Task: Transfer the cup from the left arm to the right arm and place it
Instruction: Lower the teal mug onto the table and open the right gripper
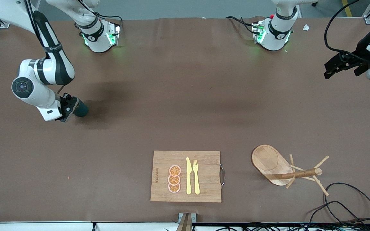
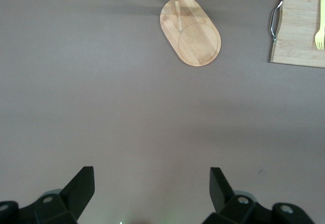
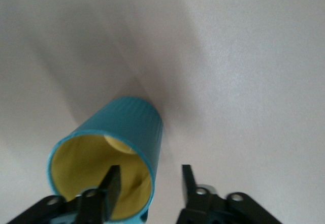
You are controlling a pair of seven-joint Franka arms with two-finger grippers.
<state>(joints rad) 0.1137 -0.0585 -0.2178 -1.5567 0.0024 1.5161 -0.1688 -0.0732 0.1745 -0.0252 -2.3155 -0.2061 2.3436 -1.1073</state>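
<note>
— Right gripper (image 1: pixel 72 107)?

— Low over the table (image 1: pixel 185 106) toward the right arm's end. Jaws drawn in to about half their spread, astride the wall of the cup (image 1: pixel 81 109) at its rim.

— Astride how?

— One of the fingers (image 3: pixel 112 183) down inside the tan-yellow mouth, the other outside, clear of the ribbed teal side. No longer holding the cup (image 3: pixel 127 127), then, with the mouth turned toward the right gripper (image 3: pixel 150 181) and the base pointing away from the jaws.

— Upright?

— Upright. Cannot tell whether the base touches the table. No handle in sight from either view.

— And the left gripper (image 1: pixel 329 69)?

— Waiting, up over the table's edge at the left arm's end. Jaws spread wide, nothing between them. Well apart from the cup.

— Anything ahead of those jaws?

— Seen past the left gripper (image 2: pixel 152 183): bare table first, then, well out from the fingertips, a wooden mug tree (image 2: pixel 195 36) on an oval base, and beside it a corner of the cutting board (image 2: pixel 299 26) with its metal handle and a yellow fork (image 2: pixel 319 28).

— On the board otherwise?

— A yellow knife (image 1: pixel 188 176) just beside the fork (image 1: pixel 196 176), and three orange slices (image 1: pixel 174 179) in an overlapping row next to the knife. Board (image 1: pixel 204 192) and mug tree (image 1: pixel 270 163) both far from either pair of jaws.
</note>
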